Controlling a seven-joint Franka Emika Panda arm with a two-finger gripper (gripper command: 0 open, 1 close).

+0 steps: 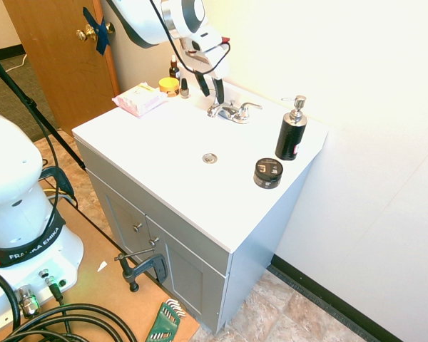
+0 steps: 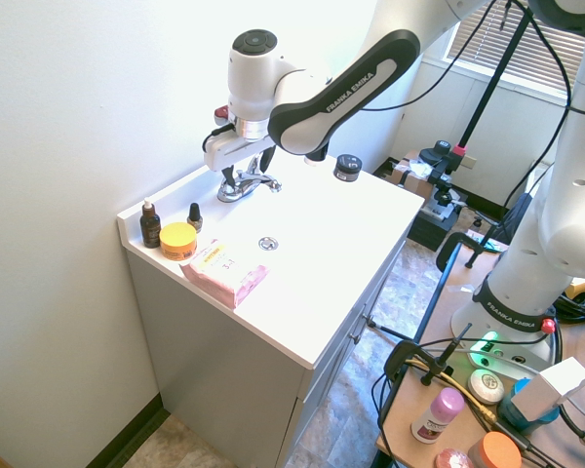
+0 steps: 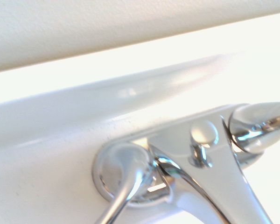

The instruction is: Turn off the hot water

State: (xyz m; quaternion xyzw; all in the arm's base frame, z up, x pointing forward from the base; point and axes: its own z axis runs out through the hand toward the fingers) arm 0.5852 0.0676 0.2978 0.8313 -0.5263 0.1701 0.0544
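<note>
— What do you have on the white bench [image 1: 160, 146]?
— You have one faucet [image 1: 233, 112] with two chrome levers, two jars [image 1: 169, 86] [image 1: 268, 173], three bottles [image 1: 291, 130] [image 1: 174, 68] [image 1: 185, 88] and one pink-and-white pack [image 1: 140, 99].
— Any writing?
— You can read "FRANKA EMIKA" on the arm [image 2: 351, 93]; the black jar's print is too small.
— And your pincer [image 1: 212, 98]?
— Its fingers are spread, at the upper middle of the first exterior view. Your left lever [image 3: 128, 175] lies just below them; you can't tell whether they touch.
</note>
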